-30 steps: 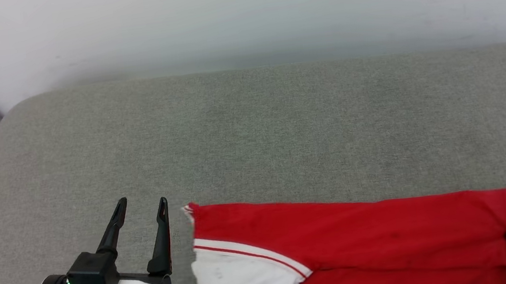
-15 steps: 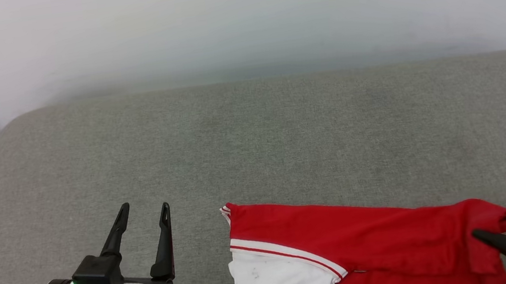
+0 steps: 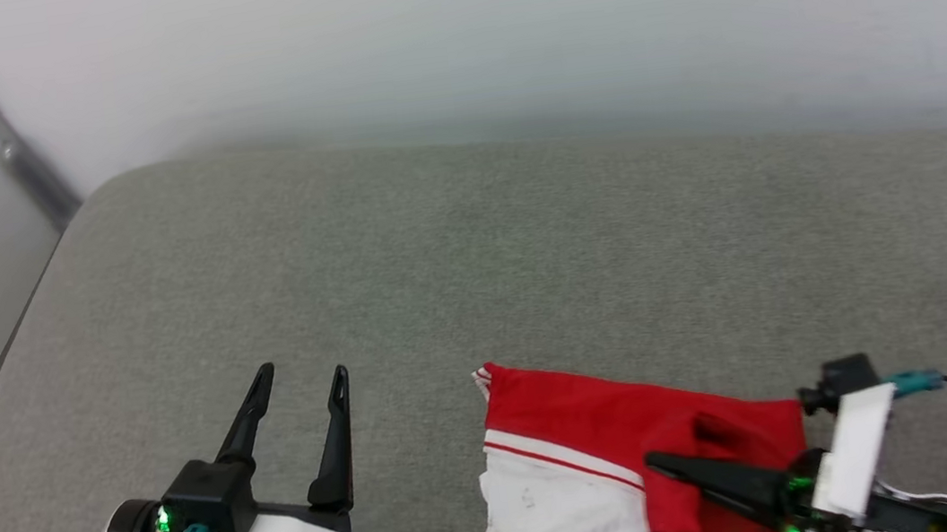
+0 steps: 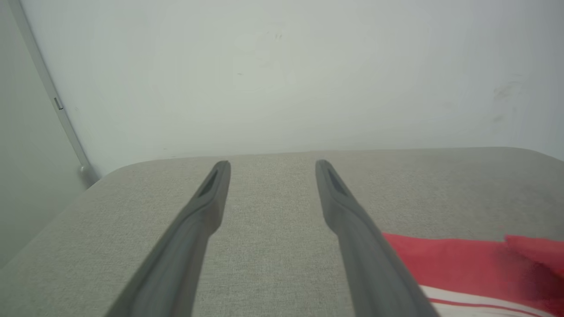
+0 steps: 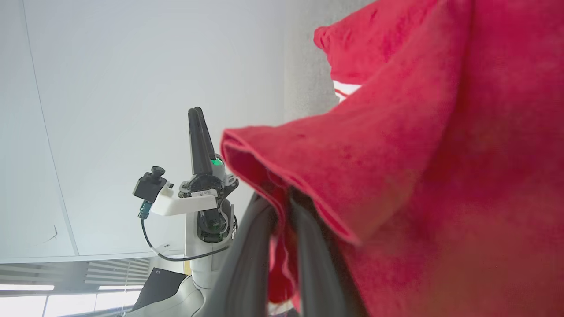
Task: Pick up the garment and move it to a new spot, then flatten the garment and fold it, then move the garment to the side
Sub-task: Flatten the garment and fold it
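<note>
Grey fabric tabletop (image 3: 471, 248) carries the garment (image 3: 573, 416) at its near edge, where the right tool (image 3: 653, 461), pinching a red fold, should lay that fold over level and taut, while the left tool (image 3: 303, 373) hangs spread just beside the cloth

I face a grey fabric surface (image 3: 524, 233) with a rounded corner, set against a pale wall (image 3: 444, 25). A grey strip (image 3: 34, 180) runs down at my left.

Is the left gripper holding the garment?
No, the left gripper stands open over the bare grey surface, clear of the garment to its right.
</note>
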